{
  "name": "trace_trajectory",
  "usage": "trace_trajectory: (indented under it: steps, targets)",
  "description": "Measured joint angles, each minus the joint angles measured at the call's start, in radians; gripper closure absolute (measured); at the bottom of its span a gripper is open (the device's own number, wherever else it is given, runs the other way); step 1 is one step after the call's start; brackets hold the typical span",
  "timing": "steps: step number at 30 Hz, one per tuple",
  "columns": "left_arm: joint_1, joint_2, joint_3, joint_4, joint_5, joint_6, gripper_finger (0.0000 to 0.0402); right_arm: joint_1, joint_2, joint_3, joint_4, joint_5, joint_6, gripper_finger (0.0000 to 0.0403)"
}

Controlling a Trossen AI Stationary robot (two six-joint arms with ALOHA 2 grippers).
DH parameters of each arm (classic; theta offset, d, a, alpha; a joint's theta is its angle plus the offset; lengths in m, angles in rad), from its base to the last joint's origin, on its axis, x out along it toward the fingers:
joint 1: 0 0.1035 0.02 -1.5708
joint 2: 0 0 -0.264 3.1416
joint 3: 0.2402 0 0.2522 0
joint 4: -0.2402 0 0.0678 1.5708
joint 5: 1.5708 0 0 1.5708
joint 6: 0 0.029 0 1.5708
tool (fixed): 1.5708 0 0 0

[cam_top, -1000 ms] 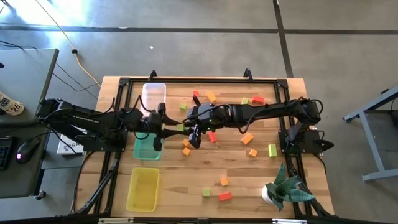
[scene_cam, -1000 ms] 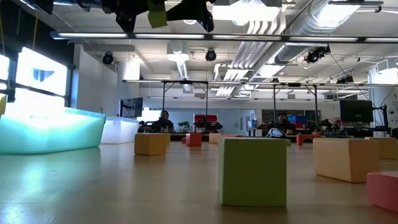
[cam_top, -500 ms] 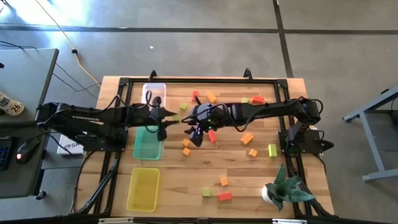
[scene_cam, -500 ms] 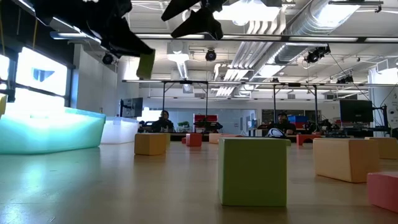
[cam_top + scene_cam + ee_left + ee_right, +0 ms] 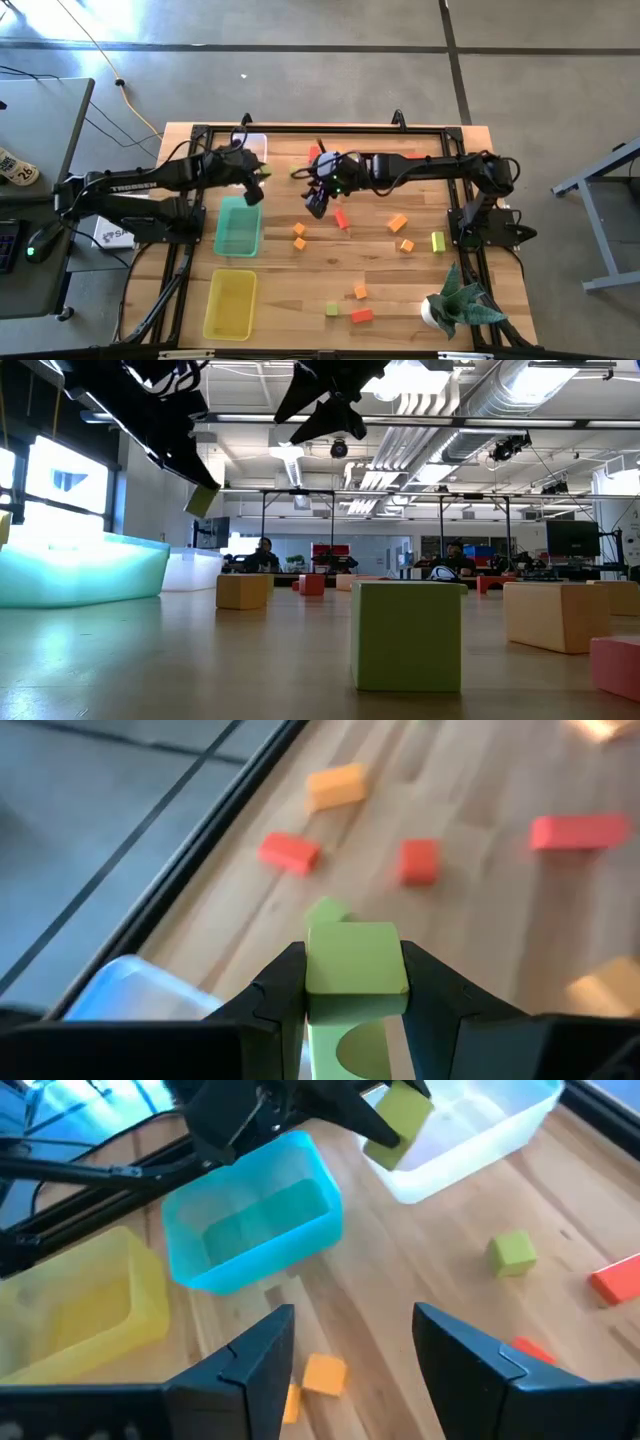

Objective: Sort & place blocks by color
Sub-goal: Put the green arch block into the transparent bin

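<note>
High view: left gripper (image 5: 253,176) clamped on yellow-green block (image 5: 254,173), just beyond green tray (image 5: 238,226), beside clear tray (image 5: 256,146).
Left wrist view: block between fingers (image 5: 280,982).
Right wrist view: right gripper (image 5: 350,1342) apart, empty, farther from the trays.

Light wooden bench (image 5: 300,290), three plastic trays along its left side, clear tray (image 5: 256,146) at the back, green tray (image 5: 237,226) in the middle, yellow tray (image 5: 229,303) in front, small coloured blocks (image 5: 399,222) scattered to their right, potted plant (image 5: 455,303) at the front right corner.
</note>
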Motion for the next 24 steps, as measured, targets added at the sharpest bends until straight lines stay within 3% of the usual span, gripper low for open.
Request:
trace_trajectory:
  steps: [9,15,24]
  targets:
    - [0.172,0.011,0.015,-0.132,0.006,0.002,0.0302,-0.122,0.0,0.0,-0.004,-0.1,-0.01,0.0213]
    - [0.243,0.046,0.015,-0.149,0.047,-0.011,0.0286,-0.194,0.011,0.0,-0.137,-0.181,0.017,0.0213]
    - [0.297,0.159,0.016,-0.146,0.05,-0.042,0.0279,-0.188,0.065,0.0,-0.227,-0.223,0.126,0.0213]
